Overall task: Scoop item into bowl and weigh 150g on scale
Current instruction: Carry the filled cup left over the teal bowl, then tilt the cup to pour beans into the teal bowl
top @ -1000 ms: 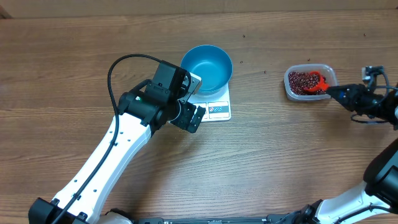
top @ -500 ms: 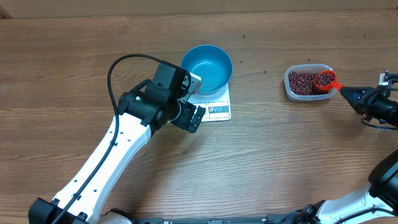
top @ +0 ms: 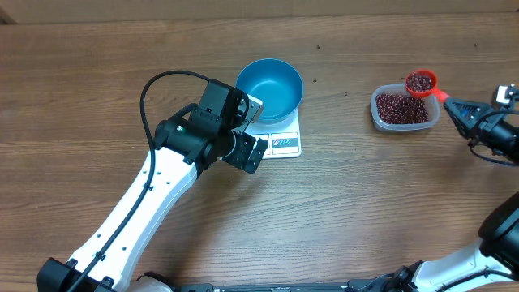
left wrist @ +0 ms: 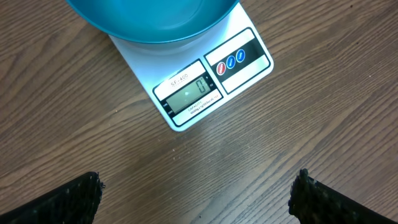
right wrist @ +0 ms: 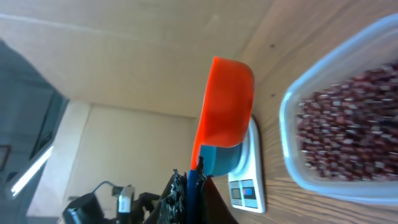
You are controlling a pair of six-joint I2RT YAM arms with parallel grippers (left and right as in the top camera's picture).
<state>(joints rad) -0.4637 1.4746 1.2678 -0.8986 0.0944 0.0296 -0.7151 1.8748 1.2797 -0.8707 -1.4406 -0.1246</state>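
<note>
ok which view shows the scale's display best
The left wrist view: the scale lies straight below, its display sharp and reading 0. Overhead shows the scale tiny, partly under the blue bowl, display unreadable. The right wrist view catches much of the scale beyond the red scoop.

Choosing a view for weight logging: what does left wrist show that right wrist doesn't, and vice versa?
Left wrist only: the scale seen from above with its display legible, reading 0, and the left gripper with jaws open over the table. Right wrist only: the red scoop and the clear tub of beans. Both: the blue bowl sitting on the scale, on the wooden table.
</note>
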